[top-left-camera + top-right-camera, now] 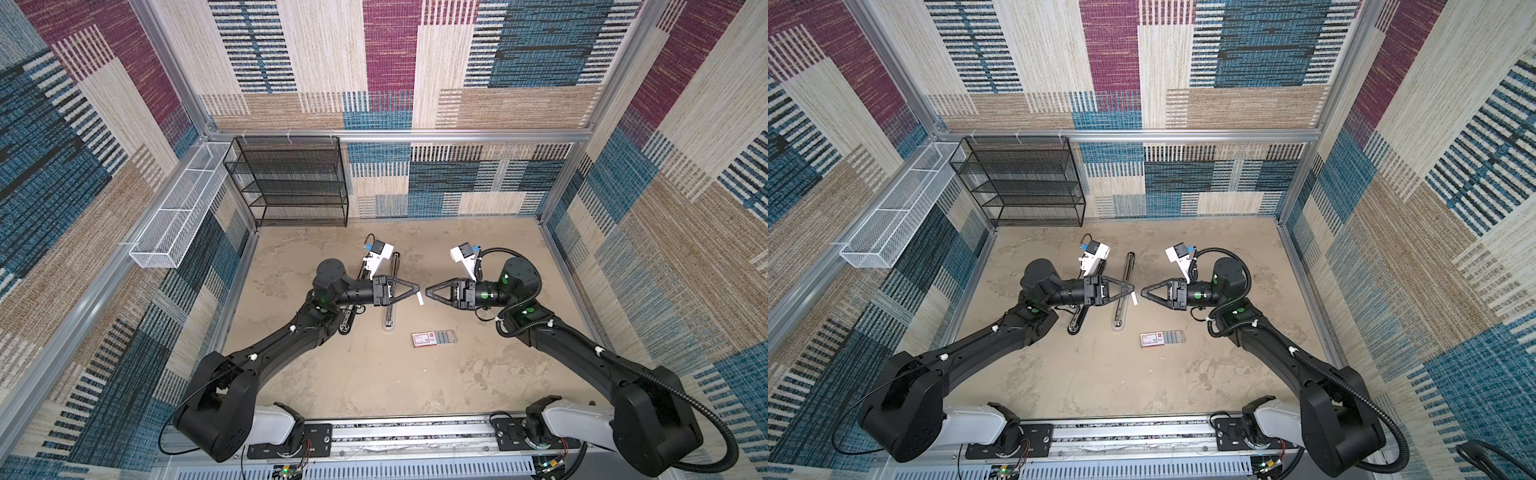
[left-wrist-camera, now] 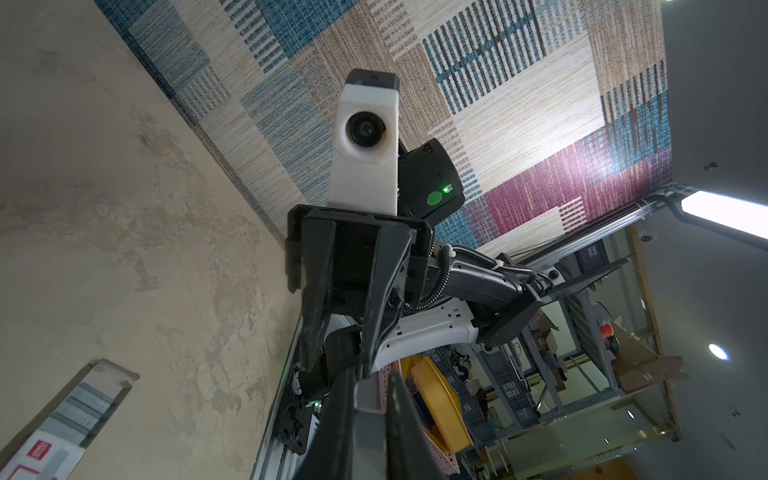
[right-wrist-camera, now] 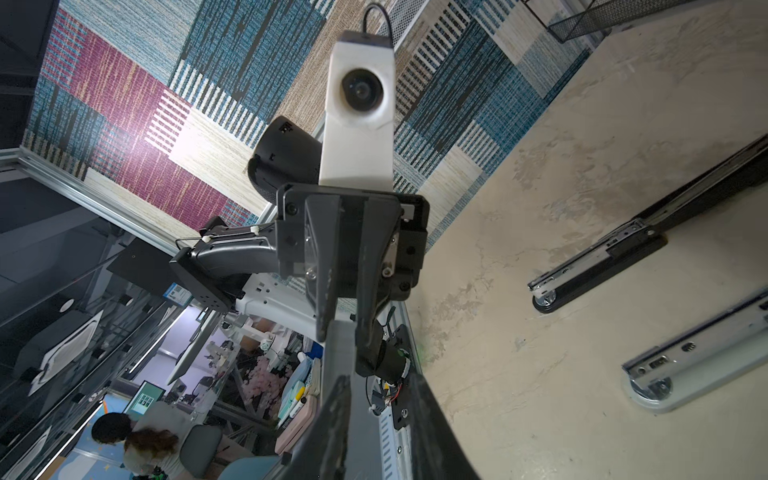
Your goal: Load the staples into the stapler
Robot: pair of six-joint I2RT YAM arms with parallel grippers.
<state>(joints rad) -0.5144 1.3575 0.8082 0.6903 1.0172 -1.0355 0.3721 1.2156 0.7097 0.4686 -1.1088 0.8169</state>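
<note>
In both top views my two grippers meet tip to tip above the table's middle. My left gripper point(image 1: 416, 290) point(image 2: 372, 382) is shut on a small silvery strip of staples point(image 1: 420, 298) point(image 2: 370, 415). Facing it, my right gripper point(image 1: 428, 291) point(image 3: 378, 382) is open; the strip point(image 3: 338, 349) hangs clear of its fingers. Below them two long staplers lie side by side on the table, one black and one pale, each with a silvery channel point(image 1: 390, 291) point(image 3: 685, 357). The red-and-white staple box point(image 1: 424, 338) point(image 2: 41, 453) lies nearer the front, its grey tray point(image 1: 446, 336) pulled out.
A black mesh shelf rack point(image 1: 291, 183) stands at the back left. On the left wall hangs a white wire basket point(image 1: 178, 224). Aluminium frame rails border the beige table point(image 1: 374, 386).
</note>
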